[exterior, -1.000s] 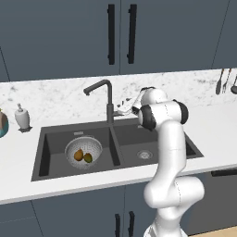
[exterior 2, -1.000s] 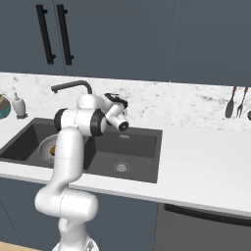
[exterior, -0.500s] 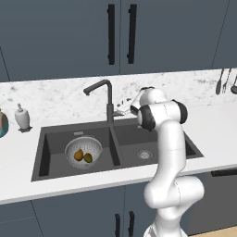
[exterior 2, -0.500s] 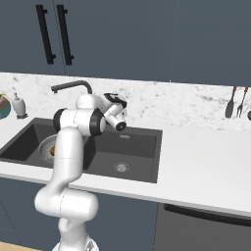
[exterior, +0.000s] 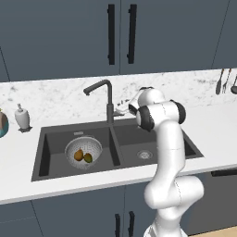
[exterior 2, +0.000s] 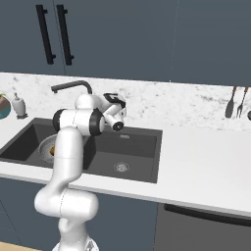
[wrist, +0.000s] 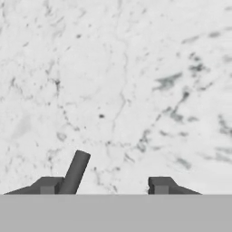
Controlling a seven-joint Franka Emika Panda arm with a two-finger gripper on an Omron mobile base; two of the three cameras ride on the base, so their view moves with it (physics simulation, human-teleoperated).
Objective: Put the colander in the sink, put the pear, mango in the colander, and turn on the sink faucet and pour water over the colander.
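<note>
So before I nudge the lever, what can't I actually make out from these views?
- Contact between pincer and the faucet lever: hand view's bottom edge cuts it off.
- Colander contents: right base view, arm blocks them.
- Which fruit is pear or mango: left base view, too small.
- Water: no stream visible.

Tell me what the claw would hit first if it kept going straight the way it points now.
Probably the marble backsplash straight ahead; the faucet lever stands beside one fingertip, in the gap between the two. Depth is unclear.
</note>
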